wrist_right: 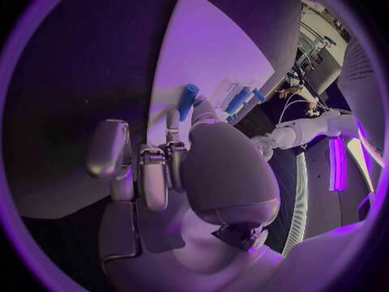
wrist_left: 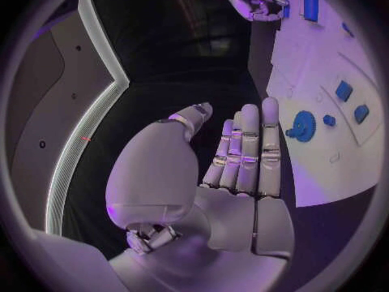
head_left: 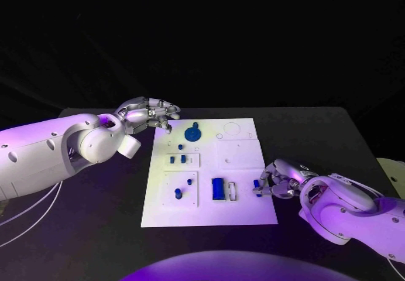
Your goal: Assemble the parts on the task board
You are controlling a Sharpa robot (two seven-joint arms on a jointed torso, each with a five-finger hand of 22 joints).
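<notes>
The white task board (head_left: 211, 175) lies in the middle of the table. On it are a blue gear (head_left: 193, 132), two small blue pieces (head_left: 178, 158), two blue pieces (head_left: 178, 192) in a lower plate, and a blue block (head_left: 218, 187). My right hand (head_left: 278, 180) is at the board's right edge and pinches a small blue peg (head_left: 256, 186) at its fingertips; the right wrist view shows the peg (wrist_right: 188, 99) over the board. My left hand (head_left: 152, 114) hovers at the board's far left corner, holding nothing. In the left wrist view its fingers (wrist_left: 247, 149) are straight, beside the gear (wrist_left: 304, 124).
The black table (head_left: 321, 134) surrounds the board, with bare room to the right and at the front left. A pale round object (head_left: 393, 170) sits at the table's right edge. White cables (head_left: 25, 216) hang by my left arm.
</notes>
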